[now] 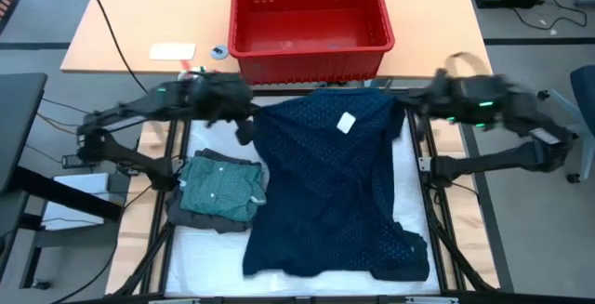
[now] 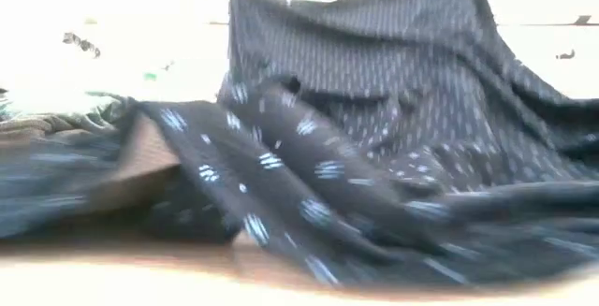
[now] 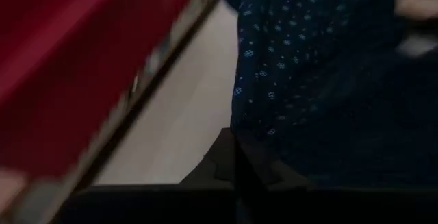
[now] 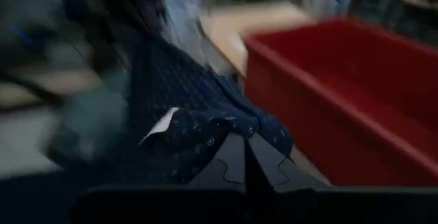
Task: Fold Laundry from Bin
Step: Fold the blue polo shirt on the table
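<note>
Bin (image 1: 311, 25) emptied, two pieces folded by my left; both grippers (image 1: 244, 111) (image 1: 416, 105) clamped on navy dotted shirt (image 1: 325, 183), fold pending

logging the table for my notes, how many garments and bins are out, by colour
navy dotted garment: 1
teal-green dotted garment, folded: 1
dark grey garment, under the teal one: 1
red bin: 1
total: 4

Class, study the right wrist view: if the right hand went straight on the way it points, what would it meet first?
Probably the navy dotted garment bunched just ahead of the right hand; the red bin lies off to one side.
</note>
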Robot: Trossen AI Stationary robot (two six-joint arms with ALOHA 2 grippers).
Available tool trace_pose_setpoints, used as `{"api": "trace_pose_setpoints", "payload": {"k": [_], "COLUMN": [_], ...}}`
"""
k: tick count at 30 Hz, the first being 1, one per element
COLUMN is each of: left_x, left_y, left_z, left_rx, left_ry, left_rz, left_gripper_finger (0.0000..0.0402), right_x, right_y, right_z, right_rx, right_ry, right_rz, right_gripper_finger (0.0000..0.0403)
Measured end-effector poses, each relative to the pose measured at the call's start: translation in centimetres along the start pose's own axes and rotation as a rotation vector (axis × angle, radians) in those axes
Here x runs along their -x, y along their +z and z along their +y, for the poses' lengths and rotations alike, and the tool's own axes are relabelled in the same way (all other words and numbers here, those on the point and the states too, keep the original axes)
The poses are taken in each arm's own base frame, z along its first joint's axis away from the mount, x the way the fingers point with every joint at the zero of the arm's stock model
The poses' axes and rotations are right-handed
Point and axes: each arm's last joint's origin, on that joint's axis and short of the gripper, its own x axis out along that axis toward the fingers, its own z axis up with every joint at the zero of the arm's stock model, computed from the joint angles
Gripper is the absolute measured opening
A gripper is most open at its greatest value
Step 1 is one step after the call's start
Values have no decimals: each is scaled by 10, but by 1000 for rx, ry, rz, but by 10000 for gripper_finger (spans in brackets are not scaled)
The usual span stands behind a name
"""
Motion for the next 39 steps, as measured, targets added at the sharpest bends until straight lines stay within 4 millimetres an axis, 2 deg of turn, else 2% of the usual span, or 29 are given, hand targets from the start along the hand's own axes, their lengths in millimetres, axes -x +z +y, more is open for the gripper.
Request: {"api": "trace_pose_setpoints", "payload": {"k": [3, 5, 8, 12, 14, 19, 25, 27, 33, 39], "left_x": [46, 77, 116, 155, 162, 153, 153, 163, 202, 210], "left_y": [16, 21, 31, 41, 40, 33, 23, 23, 24, 24], "left_z": [-8, -18, -40, -77, -99, -158, -210, -217, -218, -219], "left_rx": [-36, -95, -129, -110, -130, -146, -49, -7, 44, 55], "left_ry": [-86, -213, -489, -708, -714, -722, -825, -866, -966, -1003], "left_rz": [-152, -236, -373, -573, -633, -623, -637, -691, -918, -970], "left_gripper_finger": [0, 0, 0, 0, 0, 0, 0, 0, 0, 0], "right_x": [36, 58, 89, 117, 119, 111, 109, 113, 126, 123], "right_y": [22, 34, 54, 76, 81, 81, 86, 92, 105, 107], "right_z": [-3, -4, -6, -6, -4, 2, 8, 7, 4, 6], "right_rx": [-57, -64, -67, -83, -96, -148, -149, -148, -145, -166], "right_ry": [122, 266, 526, 861, 952, 1075, 1234, 1290, 1406, 1420], "right_rz": [-132, -212, -356, -527, -529, -415, -377, -425, -567, -549], "right_gripper_finger": [1, 1, 0, 0, 0, 0, 0, 0, 0, 0]}}
